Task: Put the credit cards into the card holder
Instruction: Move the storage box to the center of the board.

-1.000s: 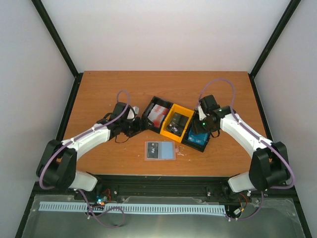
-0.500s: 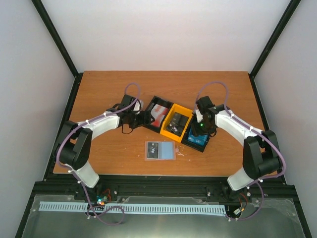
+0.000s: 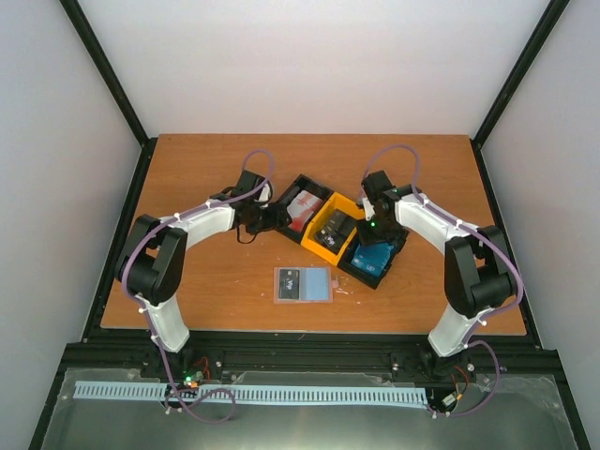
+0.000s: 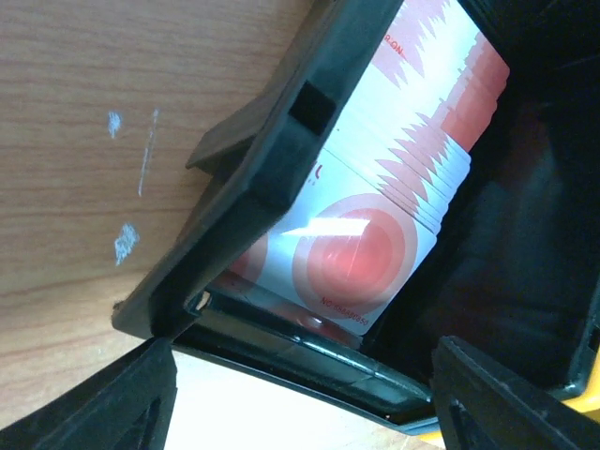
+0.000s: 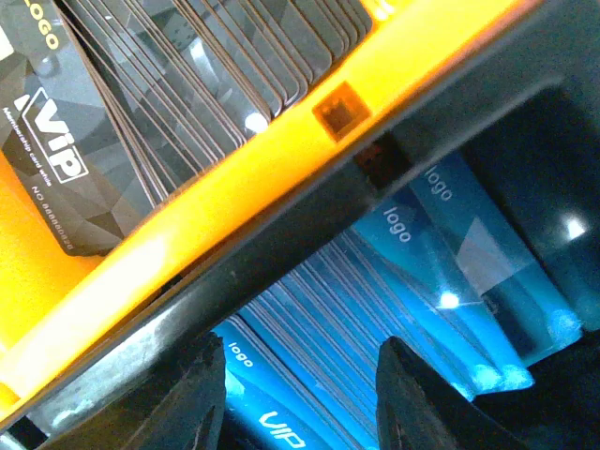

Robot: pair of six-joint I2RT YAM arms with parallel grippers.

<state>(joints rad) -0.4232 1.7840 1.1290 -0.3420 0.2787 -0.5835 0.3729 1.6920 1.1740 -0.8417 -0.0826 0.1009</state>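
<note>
My left jaws are spread wide, nothing between them, their two dark tips sitting at the bottom corners of the left wrist view. They hover over the black bin (image 4: 253,178), where the red-and-white cards (image 4: 375,216) lie fanned in a leaning stack across the middle of the frame. My right jaws are likewise parted and empty, poised at the bottom of the right wrist view above the blue cards (image 5: 375,309), which are packed in the other black bin (image 5: 309,220). The dark grey cards (image 5: 112,122) fill the yellow bin (image 5: 281,159) at the upper left. In the top view the card holder (image 3: 303,284) lies open and flat on the tabletop (image 3: 187,159), lower centre, close beside the yellow bin's near corner. A dark patch on its left half is a card. I judge these cards to be light, stiff and glossy, so slippery against each other. A pinch on the faces would likely drag several along, so I would take the exposed edge of the topmost card, across its short width, and peel it free. The holder looks soft and may shift when a card is pushed into a pocket.
</note>
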